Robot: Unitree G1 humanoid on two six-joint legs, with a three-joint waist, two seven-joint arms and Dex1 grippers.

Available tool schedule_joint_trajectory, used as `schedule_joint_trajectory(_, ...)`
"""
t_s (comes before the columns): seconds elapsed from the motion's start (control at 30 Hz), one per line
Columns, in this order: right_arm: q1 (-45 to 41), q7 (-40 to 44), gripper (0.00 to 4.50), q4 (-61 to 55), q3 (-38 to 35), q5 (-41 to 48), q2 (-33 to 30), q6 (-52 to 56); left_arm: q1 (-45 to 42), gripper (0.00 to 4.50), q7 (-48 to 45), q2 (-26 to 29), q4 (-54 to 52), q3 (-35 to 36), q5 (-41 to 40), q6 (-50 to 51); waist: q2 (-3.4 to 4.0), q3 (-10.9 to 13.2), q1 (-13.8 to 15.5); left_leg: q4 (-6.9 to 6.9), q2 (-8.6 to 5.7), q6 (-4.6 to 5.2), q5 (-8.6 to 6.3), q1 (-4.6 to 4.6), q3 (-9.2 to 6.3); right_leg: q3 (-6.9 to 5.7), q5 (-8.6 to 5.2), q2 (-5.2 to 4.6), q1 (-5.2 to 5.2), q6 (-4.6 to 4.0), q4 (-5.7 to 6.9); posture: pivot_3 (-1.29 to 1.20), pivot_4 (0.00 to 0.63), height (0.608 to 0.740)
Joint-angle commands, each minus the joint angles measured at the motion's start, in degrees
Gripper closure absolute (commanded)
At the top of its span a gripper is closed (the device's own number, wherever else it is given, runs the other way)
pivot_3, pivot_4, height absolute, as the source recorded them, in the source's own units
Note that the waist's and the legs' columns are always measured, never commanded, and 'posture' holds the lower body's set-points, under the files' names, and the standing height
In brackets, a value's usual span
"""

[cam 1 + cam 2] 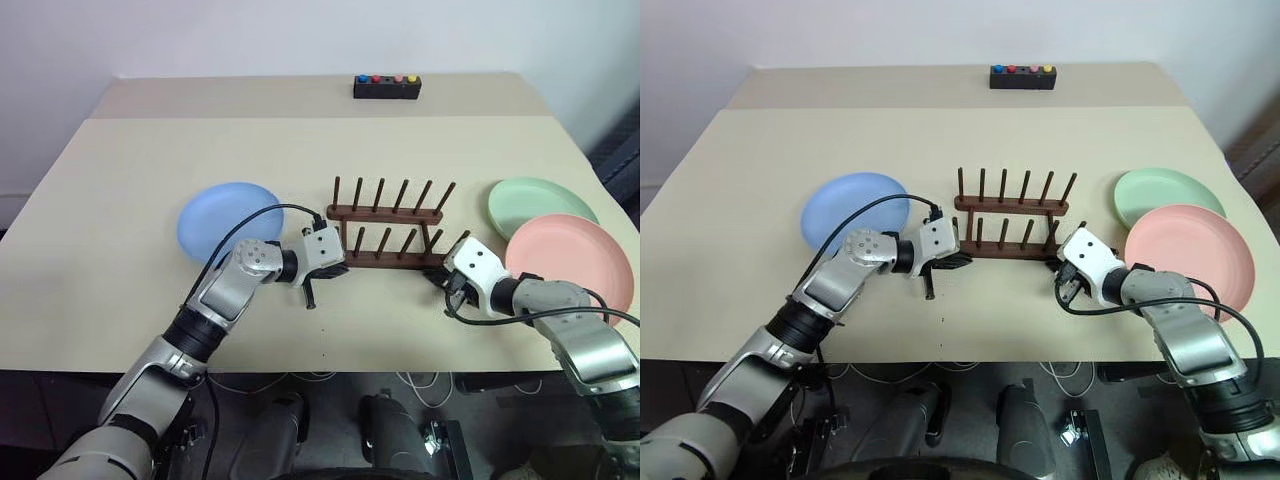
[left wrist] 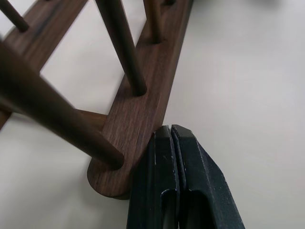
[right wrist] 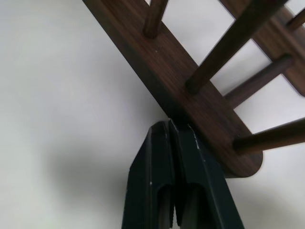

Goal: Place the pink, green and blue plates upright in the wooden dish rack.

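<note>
Rack: the wooden dish rack [image 1: 385, 228] sits at the centre of the head-camera frame on the tan table [image 1: 130, 190], its two peg rows standing empty.

Blue plate: the blue plate [image 1: 225, 220] lies flat at centre left, well apart from the rack's left end.

Green plate: the green plate [image 1: 540, 204] lies flat at right of centre, beyond the rack's right end.

Pink plate: the pink plate [image 1: 572, 260] lies flat at the right edge, lower than the green one and overlapping its near rim.

Left pincer: the left gripper [image 2: 170, 138] has its two black fingers pressed together, holding nothing, tips against the outer edge of the near rail by its rounded left end.

Right pincer: the right gripper [image 3: 172, 131] is likewise closed and empty, tips meeting the edge of the near rail close to its right end.

Step in hand: as I read it, both closed pincers bracket the near rail to nudge or square the rack before any plate goes in; no plate stands upright yet, so the task is at its start.

Doing it well: I'd say push low on the rail, never on the thin pegs, and move both ends evenly so the rack slides without twisting or tipping.

Watch for: a fingertip slipping under or past the rounded rail end, or a shove that carries the rack into the green plate.

Background: a small black button box [image 1: 386, 86] sits at top centre, well away.
</note>
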Motion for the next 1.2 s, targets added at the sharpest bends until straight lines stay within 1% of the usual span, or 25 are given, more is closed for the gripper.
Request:
schedule_joint_trajectory(0.03, -3.7, 0.0, 4.44, 3.2, 0.6, -2.3, 1.0, -3.5, -3.9, 4.5, 5.8, -2.3, 8.2, 2.2, 2.9, -5.6, 0.0, 0.0, 0.0, -0.01, 0.0, 0.0, 0.0, 0.0, 0.0, 0.0, 0.0, 0.0, 0.0, 0.01, 0.0, 0.0, 0.15, 0.74)
schedule_joint_trajectory(0.1, -6.2, 0.1, 4.44, 6.6, 1.4, -3.7, 1.8, -5.3, -6.4, 4.5, 7.8, -3.7, 13.7, 1.2, 5.2, -10.2, -0.01, 0.0, 0.0, -0.01, 0.0, 0.0, 0.0, 0.01, 0.0, 0.0, 0.0, 0.02, 0.0, 0.01, -0.01, 0.0, 0.15, 0.74)
schedule_joint_trajectory(0.23, -11.9, -0.5, 4.44, 15.1, 3.4, -7.8, 3.2, -10.4, -10.2, 4.5, 8.8, -6.1, 20.5, 2.2, 6.0, -14.4, -0.01, 0.0, -0.1, -0.02, -0.01, 0.0, 0.01, 0.0, 0.04, 0.0, 0.01, 0.02, -0.03, 0.03, 0.0, 0.0, 0.15, 0.74)
schedule_joint_trajectory(0.43, -18.8, -1.7, 4.44, 25.0, 3.7, -10.6, 6.0, -16.1, -12.7, 4.5, 9.6, -6.9, 26.7, 3.3, 7.2, -18.3, -0.01, 0.0, -0.3, -0.04, -0.02, -0.03, 0.02, -0.01, 0.08, 0.05, 0.04, 0.02, -0.1, 0.05, 0.06, 0.0, 0.15, 0.74)
schedule_joint_trajectory(0.47, -19.8, -2.0, 4.44, 26.4, 3.7, -11.1, 6.2, -16.9, -13.1, 4.5, 10.0, -6.9, 27.7, 3.6, 7.4, -18.8, -0.01, 0.0, -0.3, -0.03, -0.03, -0.15, 0.09, -0.01, 0.08, 0.05, 0.05, 0.02, -0.1, 0.07, 0.07, 0.0, 0.15, 0.74)
schedule_joint_trajectory(0.53, -21.2, -1.9, 4.44, 28.4, 3.0, -10.8, 6.9, -18.1, -13.9, 4.5, 10.6, -7.1, 29.7, 4.1, 7.6, -19.6, -0.01, 0.0, -0.3, -0.02, -0.06, -0.18, 0.12, -0.01, 0.11, 0.08, 0.08, 0.02, -0.1, 0.1, 0.07, 0.0, 0.15, 0.74)
schedule_joint_trajectory(0.7, -20.5, -1.0, 4.44, 28.3, 1.9, -10.0, 7.3, -18.3, -14.3, 4.5, 10.6, -8.0, 32.8, 5.3, 7.4, -21.1, -0.01, 0.0, -0.4, -0.02, -0.05, -0.18, 0.12, -0.01, 0.1, 0.09, 0.09, 0.02, -0.1, 0.11, 0.08, 0.0, 0.15, 0.74)
schedule_joint_trajectory(0.83, -17.8, 2.3, 4.44, 21.3, -2.0, -3.4, 8.1, -13.8, -13.2, 4.5, 7.1, -8.3, 29.7, 7.3, 4.7, -19.4, -0.01, 0.0, -0.4, -0.02, -0.06, -0.16, 0.11, -0.01, 0.11, 0.1, 0.1, 0.02, -0.1, 0.13, 0.08, 0.0, 0.15, 0.74)
schedule_joint_trajectory(0.9, -16.9, 3.7, 4.44, 18.2, -4.0, -0.1, 8.3, -11.2, -12.0, 4.5, 2.6, -8.6, 26.2, 8.8, 1.3, -15.4, 0.0, 0.0, -0.5, -0.02, -0.06, -0.15, 0.1, -0.02, 0.11, 0.1, 0.1, 0.01, -0.11, 0.13, 0.08, 0.0, 0.15, 0.74)
schedule_joint_trajectory(0.93, -16.5, 4.9, 4.44, 15.8, -6.1, 3.9, 8.5, -7.5, -11.0, 4.5, 0.0, -8.4, 23.3, 9.8, -1.0, -12.2, 0.0, 0.0, -0.6, -0.01, -0.06, -0.12, 0.08, -0.02, 0.11, 0.11, 0.1, 0.01, -0.11, 0.13, 0.08, 0.0, 0.15, 0.74)
schedule_joint_trajectory(0.97, -15.9, 6.4, 4.21, 12.1, -9.0, 10.0, 8.6, -1.7, -9.7, 4.25, -3.2, -7.9, 18.6, 11.2, -4.7, -7.2, 0.0, 0.0, -0.6, -0.01, -0.06, -0.04, 0.03, -0.02, 0.11, 0.12, 0.11, 0.01, -0.12, 0.14, 0.08, 0.0, 0.15, 0.74)
schedule_joint_trajectory(1.0, -15.5, 7.3, 3.92, 9.3, -11.1, 14.3, 8.6, 2.7, -8.7, 3.96, -5.2, -7.5, 14.9, 12.1, -7.0, -3.5, 0.0, 0.0, -0.8, -0.02, -0.06, 0.01, 0.0, -0.04, 0.1, 0.12, 0.11, 0.01, -0.14, 0.14, 0.09, 0.0, 0.15, 0.74)
schedule_joint_trajectory(1.03, -14.6, 8.1, 3.65, 5.4, -13.1, 18.3, 8.3, 5.9, -7.3, 3.68, -8.5, -6.6, 9.6, 13.4, -11.1, 1.0, 0.0, 0.0, -1.0, -0.03, -0.04, 0.01, 0.0, -0.08, 0.07, 0.13, 0.11, 0.01, -0.18, 0.13, 0.1, 0.0, 0.15, 0.74)
schedule_joint_trajectory(1.1, -12.8, 8.3, 2.65, -1.6, -16.5, 24.4, 7.4, 10.9, -5.4, 2.64, -12.6, -3.9, 1.3, 15.2, -16.2, 7.3, 0.0, 0.0, -1.4, -0.04, -0.04, 0.03, -0.01, -0.12, 0.04, 0.13, 0.11, 0.02, -0.24, 0.13, 0.11, 0.0, 0.15, 0.74)
schedule_joint_trajectory(1.2, -10.6, 7.0, 1.22, -7.8, -21.0, 29.7, 4.9, 17.3, -4.3, 1.23, -17.0, 0.2, -6.5, 18.3, -23.2, 14.5, 0.02, 0.0, -1.6, -0.03, -0.02, 0.03, -0.01, -0.11, 0.03, 0.13, 0.12, 0.02, -0.26, 0.1, 0.16, 0.0, 0.15, 0.74)
